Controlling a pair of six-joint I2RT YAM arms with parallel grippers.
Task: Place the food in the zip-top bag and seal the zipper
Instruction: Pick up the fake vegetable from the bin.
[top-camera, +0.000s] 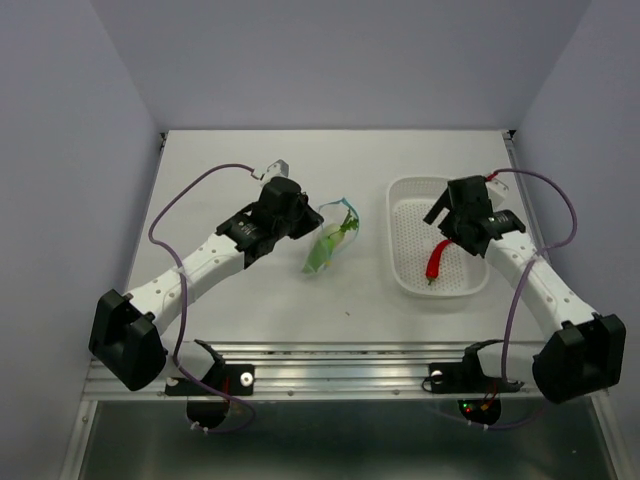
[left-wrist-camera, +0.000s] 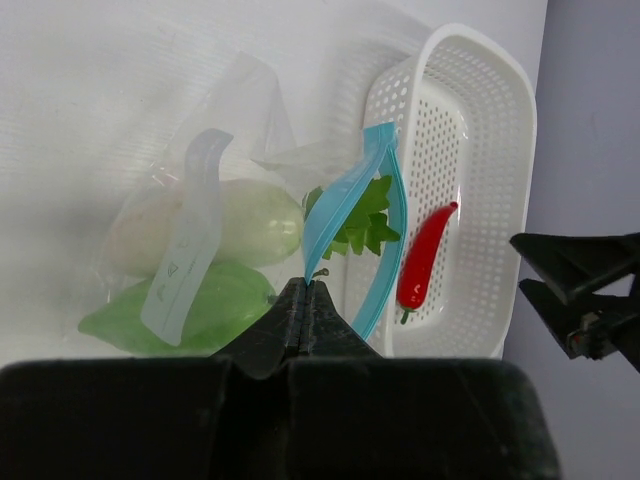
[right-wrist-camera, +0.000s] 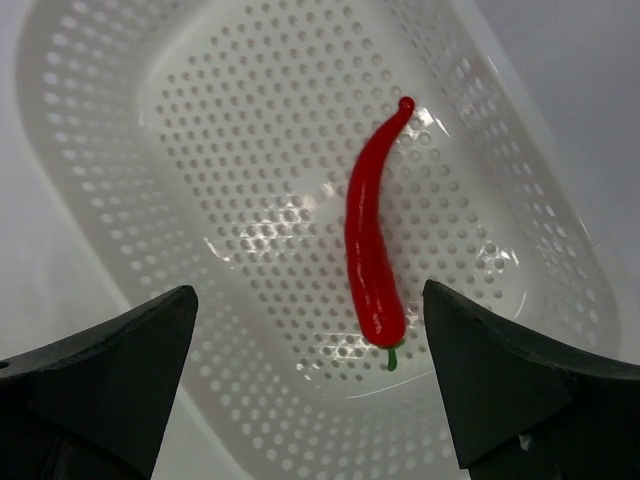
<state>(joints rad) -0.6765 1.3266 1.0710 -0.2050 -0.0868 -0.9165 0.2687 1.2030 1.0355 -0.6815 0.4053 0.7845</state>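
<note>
The clear zip-top bag (top-camera: 330, 240) lies mid-table with the white radish (left-wrist-camera: 225, 222) and the flat green pod (left-wrist-camera: 205, 300) inside it. Its light-blue zipper (left-wrist-camera: 345, 215) stands open in a loop. My left gripper (left-wrist-camera: 306, 288) is shut on the zipper's near edge and holds the mouth up; it also shows in the top view (top-camera: 300, 215). The red chili (right-wrist-camera: 372, 245) lies in the white basket (right-wrist-camera: 120, 130). My right gripper (right-wrist-camera: 310, 330) is open above the basket, with the chili well below its fingers and untouched; it also shows in the top view (top-camera: 455, 222).
The white perforated basket (top-camera: 410, 270) stands right of the bag, holding only the chili (top-camera: 436, 260). Grey walls close in the table at the left, back and right. A metal rail runs along the near edge.
</note>
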